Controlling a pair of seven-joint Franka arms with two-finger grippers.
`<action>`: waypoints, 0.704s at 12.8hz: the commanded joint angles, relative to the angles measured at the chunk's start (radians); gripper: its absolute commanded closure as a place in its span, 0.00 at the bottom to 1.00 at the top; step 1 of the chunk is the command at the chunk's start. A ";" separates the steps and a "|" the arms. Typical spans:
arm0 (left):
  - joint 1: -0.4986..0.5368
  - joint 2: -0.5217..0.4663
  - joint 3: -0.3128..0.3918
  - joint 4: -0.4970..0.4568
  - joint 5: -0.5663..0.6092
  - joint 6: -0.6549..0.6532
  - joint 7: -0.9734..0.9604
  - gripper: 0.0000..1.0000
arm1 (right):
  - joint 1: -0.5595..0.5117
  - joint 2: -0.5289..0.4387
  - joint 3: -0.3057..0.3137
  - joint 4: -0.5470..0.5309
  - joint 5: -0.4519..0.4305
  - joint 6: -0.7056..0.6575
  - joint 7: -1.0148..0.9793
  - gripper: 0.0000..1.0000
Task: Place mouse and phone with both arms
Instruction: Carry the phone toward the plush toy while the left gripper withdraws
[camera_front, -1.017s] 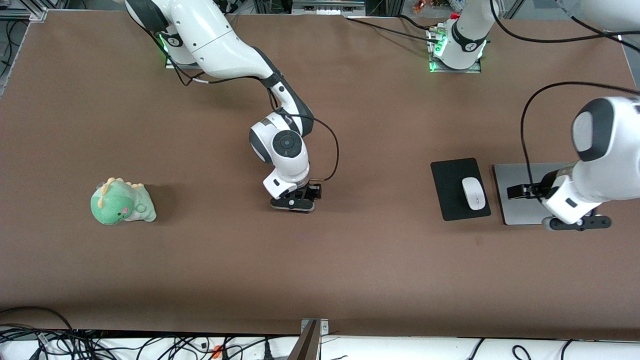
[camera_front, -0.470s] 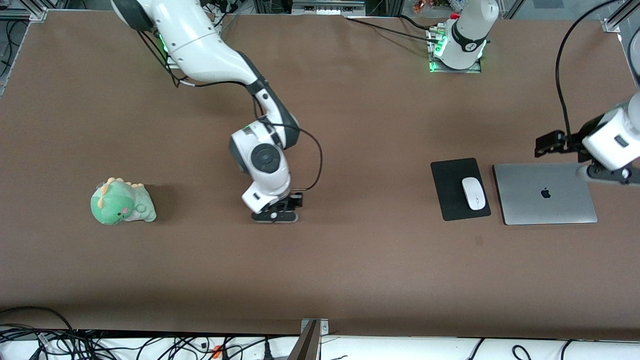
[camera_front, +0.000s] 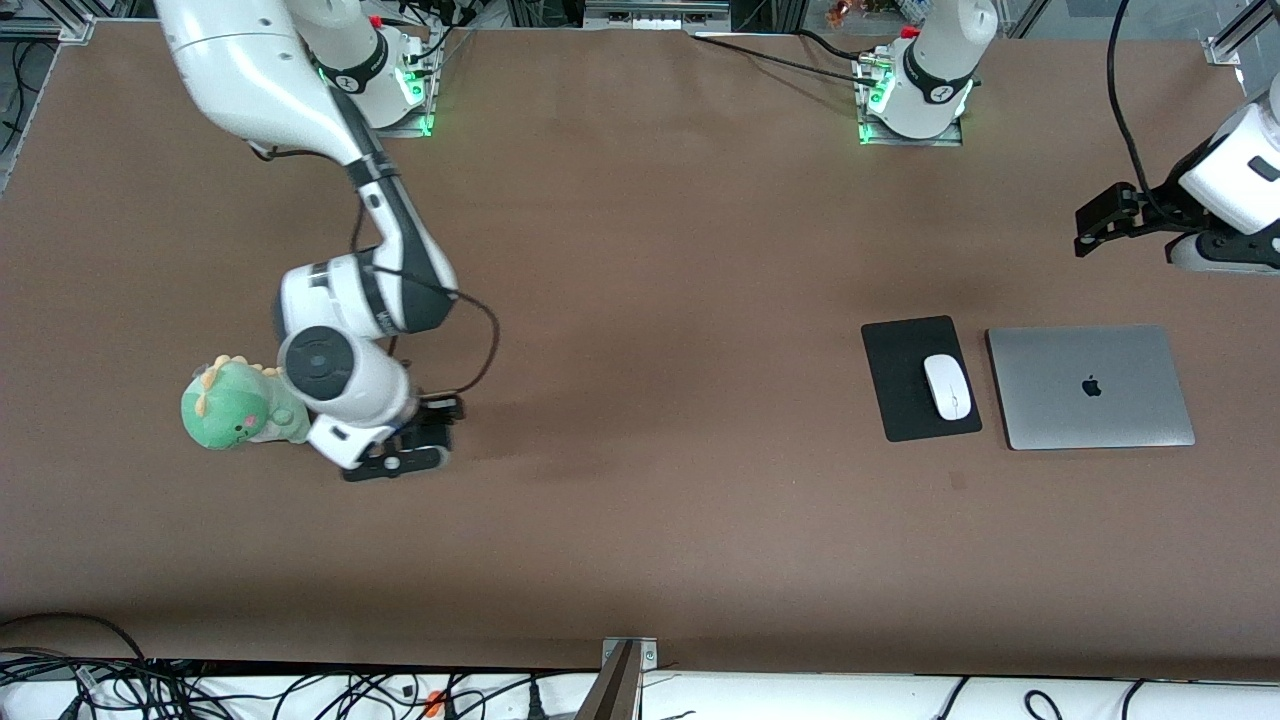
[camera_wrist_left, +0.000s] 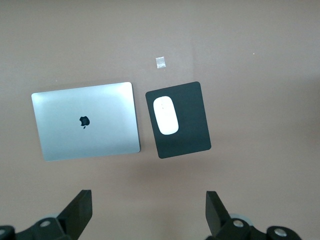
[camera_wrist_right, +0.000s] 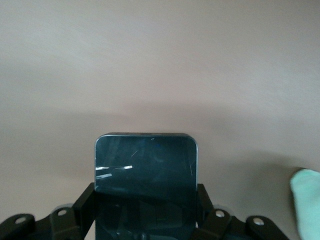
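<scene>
The white mouse (camera_front: 947, 387) lies on a black mouse pad (camera_front: 905, 385) toward the left arm's end of the table. It also shows in the left wrist view (camera_wrist_left: 166, 115) on the pad (camera_wrist_left: 190, 120). My left gripper (camera_front: 1225, 258) is up at the table's edge, open and empty (camera_wrist_left: 148, 215). My right gripper (camera_front: 395, 462) is low over the table beside a green plush. It is shut on the black phone (camera_wrist_right: 146, 165), gripped by its two long edges (camera_wrist_right: 146, 205). The phone is hidden under the gripper in the front view.
A green dinosaur plush (camera_front: 240, 405) sits right beside the right arm's wrist; its edge shows in the right wrist view (camera_wrist_right: 307, 200). A closed silver laptop (camera_front: 1090, 387) lies beside the mouse pad, also in the left wrist view (camera_wrist_left: 86, 121).
My right arm has carried the phone from the table's middle toward its own end, up to the plush. My left arm has pulled up and away from over the laptop.
</scene>
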 joint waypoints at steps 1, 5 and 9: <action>-0.005 -0.010 0.017 -0.008 0.021 0.010 0.047 0.00 | -0.010 -0.075 -0.029 -0.217 0.015 0.153 -0.066 0.61; -0.014 -0.012 0.015 0.005 0.021 -0.017 0.046 0.00 | -0.037 -0.046 -0.027 -0.275 0.024 0.261 -0.070 0.54; -0.011 -0.012 0.017 0.008 0.021 -0.017 0.047 0.00 | -0.040 -0.026 -0.024 -0.272 0.052 0.294 -0.072 0.07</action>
